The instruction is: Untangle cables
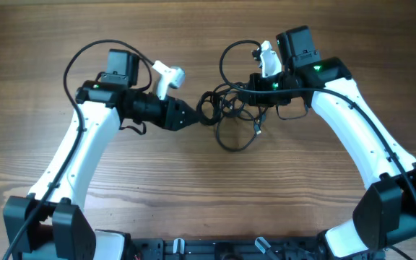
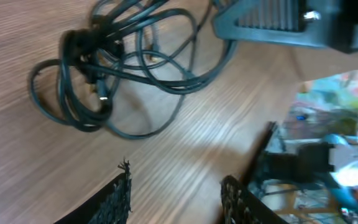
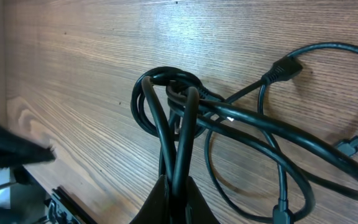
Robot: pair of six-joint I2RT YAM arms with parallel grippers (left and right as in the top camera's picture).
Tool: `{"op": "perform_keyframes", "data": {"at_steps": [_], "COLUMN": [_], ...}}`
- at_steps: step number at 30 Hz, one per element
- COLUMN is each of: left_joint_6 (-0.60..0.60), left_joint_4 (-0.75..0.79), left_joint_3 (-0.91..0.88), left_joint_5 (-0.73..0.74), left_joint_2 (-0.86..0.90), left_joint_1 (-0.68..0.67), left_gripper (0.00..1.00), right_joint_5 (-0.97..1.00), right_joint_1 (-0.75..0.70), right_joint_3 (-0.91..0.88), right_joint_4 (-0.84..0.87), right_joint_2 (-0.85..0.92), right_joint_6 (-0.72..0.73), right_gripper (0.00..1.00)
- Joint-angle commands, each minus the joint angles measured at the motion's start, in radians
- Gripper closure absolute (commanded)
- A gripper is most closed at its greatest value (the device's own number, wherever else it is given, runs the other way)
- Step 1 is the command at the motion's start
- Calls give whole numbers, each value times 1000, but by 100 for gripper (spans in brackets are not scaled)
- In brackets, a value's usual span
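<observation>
The cables (image 1: 231, 139) hang as one tangle of thin black cords above the wooden table (image 1: 208, 195), between the two arms. My right gripper (image 1: 240, 91) reaches into the tangle from the right. In the right wrist view it (image 3: 178, 184) is shut on two cord strands that rise to a knotted loop (image 3: 169, 84). A connector plug (image 3: 284, 67) lies off to the right. My left gripper (image 1: 193, 116) sits just left of the tangle. Its jaws (image 2: 176, 183) are open over bare wood, with the cables (image 2: 92, 93) a short way ahead and untouched.
The right arm's own thicker wire loops above the tangle (image 1: 230, 50). A black frame (image 1: 208, 249) runs along the table's front edge. In the left wrist view the table edge and clutter beyond it (image 2: 328, 155) show at the right.
</observation>
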Motion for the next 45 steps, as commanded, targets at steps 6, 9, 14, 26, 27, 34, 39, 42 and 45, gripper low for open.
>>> {"op": "perform_keyframes", "data": {"at_steps": [6,9,14,26,27,34,39,42,45], "left_joint_6": [-358,-358,-358,-449,-465,-515,-598,-636,-642], "left_joint_4": [216,245,286,349,357,389,401,397,389], "left_joint_3": [-1,-1,-1,-1,-1,-1,-1,-1,-1], "left_joint_5": [-286,-312,-342,-553,-553,-542,-550,-549,-549], "left_joint_2": [79,120,181,271,271,212,50,-55,-142], "left_joint_1": [-58,-86,-144,-193,-193,-193,-176,-144,-133], "left_gripper": [49,49,56,79,88,96,96,96,96], "right_joint_5": [-1,-1,-1,-1,-1,10,10,10,26], "right_joint_1": [2,2,2,2,2,3,6,6,6], "right_joint_3": [18,18,18,18,18,8,-69,-129,-166], "right_joint_4": [-2,-6,-6,-13,-14,-43,-30,-5,22], "right_joint_2": [10,10,10,10,10,10,10,10,10], "right_joint_6": [-39,-40,-40,-41,-40,-40,-37,-35,3], "right_gripper": [96,96,96,96,96,96,96,96,96]}}
